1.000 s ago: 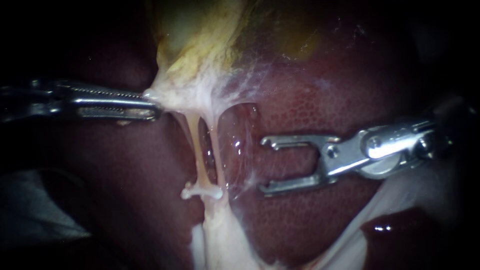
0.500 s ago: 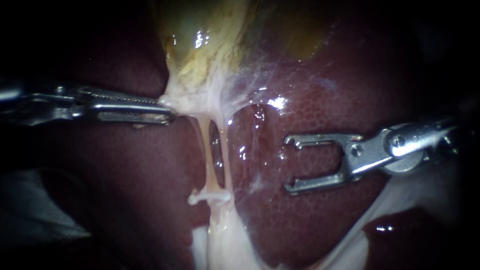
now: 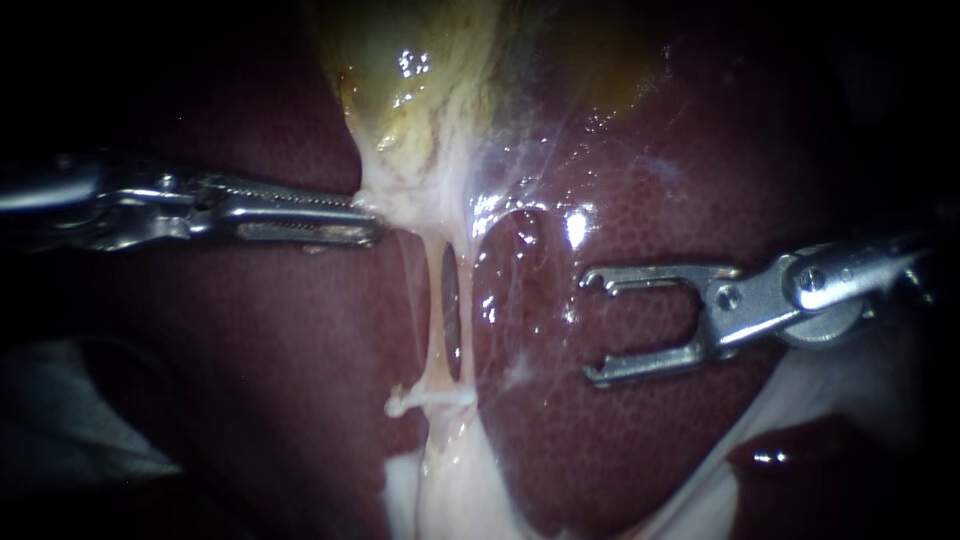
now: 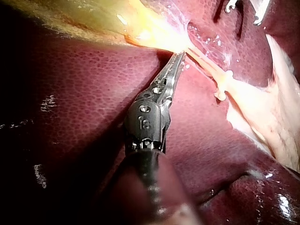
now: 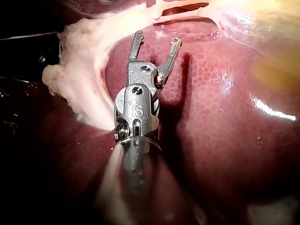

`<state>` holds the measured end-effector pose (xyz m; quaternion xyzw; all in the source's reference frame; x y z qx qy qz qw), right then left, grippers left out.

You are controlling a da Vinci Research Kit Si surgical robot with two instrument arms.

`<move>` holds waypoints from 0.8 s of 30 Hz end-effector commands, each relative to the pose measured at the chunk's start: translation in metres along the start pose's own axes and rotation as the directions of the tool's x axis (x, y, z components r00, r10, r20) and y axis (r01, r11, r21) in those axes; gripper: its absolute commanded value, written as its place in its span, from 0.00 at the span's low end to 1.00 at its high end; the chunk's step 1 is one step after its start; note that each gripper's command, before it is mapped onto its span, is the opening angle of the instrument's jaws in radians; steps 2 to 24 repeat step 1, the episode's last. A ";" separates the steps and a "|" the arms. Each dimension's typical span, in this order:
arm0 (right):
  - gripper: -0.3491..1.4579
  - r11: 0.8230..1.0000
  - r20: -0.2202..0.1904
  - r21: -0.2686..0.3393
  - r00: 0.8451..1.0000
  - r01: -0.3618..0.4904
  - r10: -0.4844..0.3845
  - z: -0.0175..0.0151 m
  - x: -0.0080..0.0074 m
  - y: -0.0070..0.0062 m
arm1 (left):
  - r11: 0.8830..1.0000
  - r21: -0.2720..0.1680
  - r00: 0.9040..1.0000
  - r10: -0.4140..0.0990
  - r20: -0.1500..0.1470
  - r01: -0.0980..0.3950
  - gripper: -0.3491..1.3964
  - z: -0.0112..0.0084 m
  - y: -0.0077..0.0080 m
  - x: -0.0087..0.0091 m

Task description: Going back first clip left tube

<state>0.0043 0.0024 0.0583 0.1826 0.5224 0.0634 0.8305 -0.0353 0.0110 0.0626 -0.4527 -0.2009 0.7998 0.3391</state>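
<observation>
Endoscope view: left tool [image 3: 366, 221] is clamped on the gallbladder [image 3: 420, 90] to hold the tubes [image 3: 433, 300] tight. Right tool [image 3: 588, 328] stands apart, empty, away from the clip [image 3: 430, 398].

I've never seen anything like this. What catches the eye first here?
Two pale tubes stretched taut over the dark red liver, a white clip near their lower end. The left tool grips pale tissue under the yellowish gallbladder; the right tool hangs beside the tubes, jaws open and empty.
</observation>
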 end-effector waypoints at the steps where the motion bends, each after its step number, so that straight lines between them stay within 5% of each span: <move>1: 0.47 1.000 -0.001 0.001 1.000 0.001 -0.001 0.0005 0.0002 -0.0002 | 1.000 -0.003 1.000 0.000 0.001 0.000 0.00 -0.0005 0.0000 0.0001; 24: 0.47 1.000 -0.001 0.001 1.000 0.001 -0.001 0.0005 0.0002 -0.0002 | 1.000 -0.003 1.000 0.000 0.001 0.000 0.00 -0.0005 0.0000 0.0001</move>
